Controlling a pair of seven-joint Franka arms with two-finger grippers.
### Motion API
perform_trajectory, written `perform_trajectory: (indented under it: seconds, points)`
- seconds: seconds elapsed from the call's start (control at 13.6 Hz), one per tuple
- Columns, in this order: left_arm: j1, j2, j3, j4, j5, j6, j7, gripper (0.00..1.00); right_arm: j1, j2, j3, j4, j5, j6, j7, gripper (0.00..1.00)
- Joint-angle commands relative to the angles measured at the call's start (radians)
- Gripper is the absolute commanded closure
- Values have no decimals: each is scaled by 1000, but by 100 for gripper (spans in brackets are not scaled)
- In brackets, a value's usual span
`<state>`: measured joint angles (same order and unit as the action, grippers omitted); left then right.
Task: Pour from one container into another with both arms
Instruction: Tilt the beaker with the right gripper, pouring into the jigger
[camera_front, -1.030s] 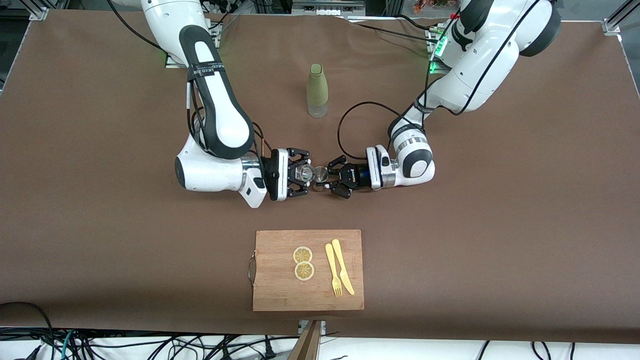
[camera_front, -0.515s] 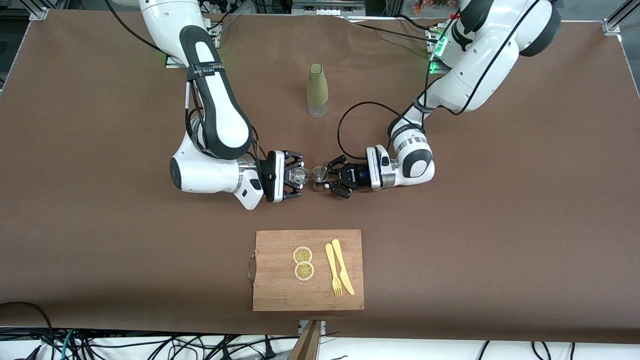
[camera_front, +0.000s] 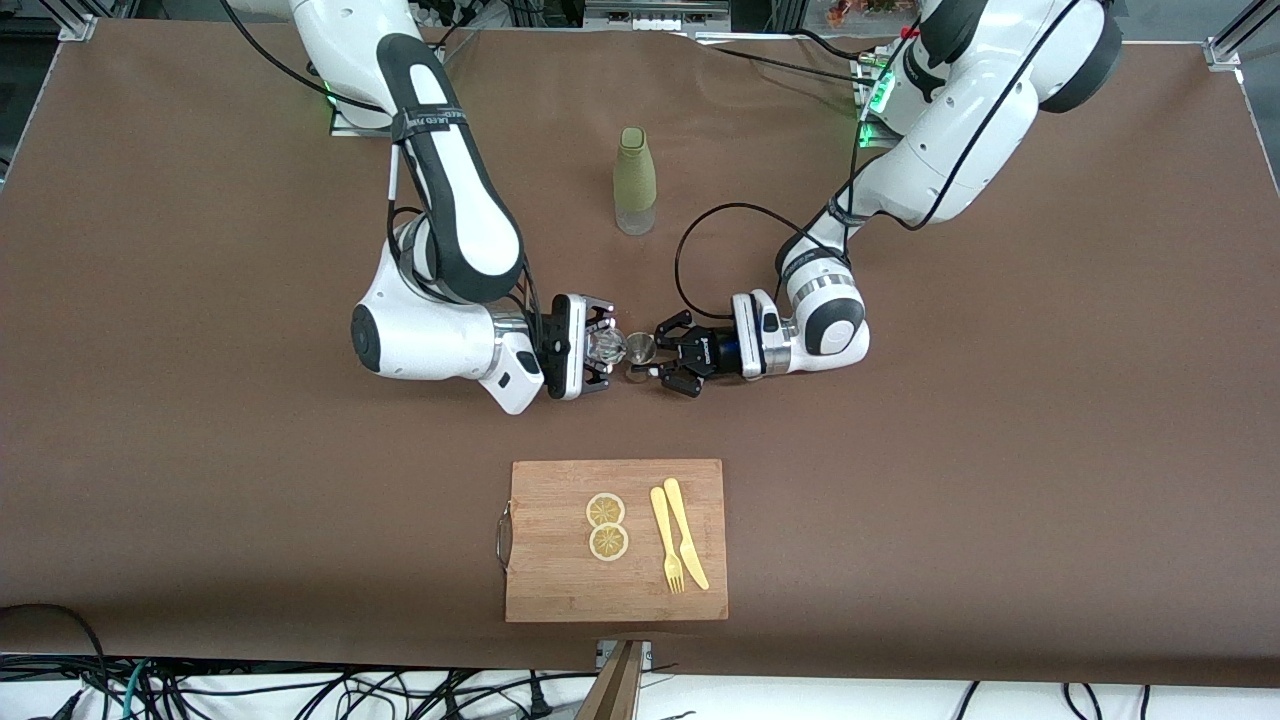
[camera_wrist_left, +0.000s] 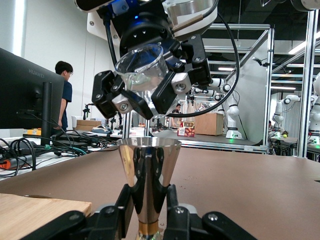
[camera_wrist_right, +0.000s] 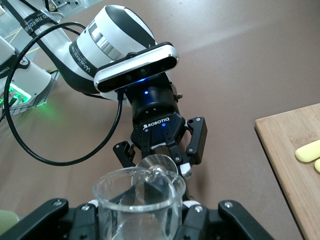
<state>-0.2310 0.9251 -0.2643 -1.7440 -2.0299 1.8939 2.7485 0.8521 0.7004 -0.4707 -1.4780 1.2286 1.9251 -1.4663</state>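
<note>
Front view, frame centre: right gripper (camera_front: 598, 347), clenched on a small clear glass beaker (camera_front: 606, 345), tipped sideways with its mouth toward a polished steel hourglass-shaped jigger (camera_front: 640, 351), itself pinched at the waist by the left gripper (camera_front: 662, 358); the two vessels meet rim to rim over the brown table covering (camera_front: 1000, 450), an arrangement judged to suit pouring from beaker into jigger, one arm steadying the receiver while the other tilts the source. Upper centre: olive-green sleeved bottle (camera_front: 634, 181), standing upright, well apart from both grippers. Lower centre: rectangular bamboo cutting board (camera_front: 560, 570) bearing two lemon slices (camera_front: 606, 525) and a yellow plastic fork and knife (camera_front: 678, 535), side by side. Left wrist view adds what the front omits: jigger (camera_wrist_left: 148, 175) upright, beaker (camera_wrist_left: 142, 67) above its rim and tilted. Right wrist view shows the beaker's (camera_wrist_right: 137, 200) open mouth lined up over the jigger's cup (camera_wrist_right: 157, 165); any liquid cannot be made out.
</note>
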Motion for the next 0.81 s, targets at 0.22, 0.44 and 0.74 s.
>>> perform_trajectory:
  seconds: [0.22, 0.44, 0.74]
  points:
    - [-1, -25, -10, -28, -59, 8, 152, 100, 22, 36, -17, 74, -58, -6, 87, 100]
    - [-1, -25, -10, -28, -61, 8, 152, 100, 24, 39, -20, 76, -66, -6, 101, 100]
    - [-1, -25, -10, -28, -61, 8, 151, 100, 27, 47, -19, 102, -86, -6, 121, 100]
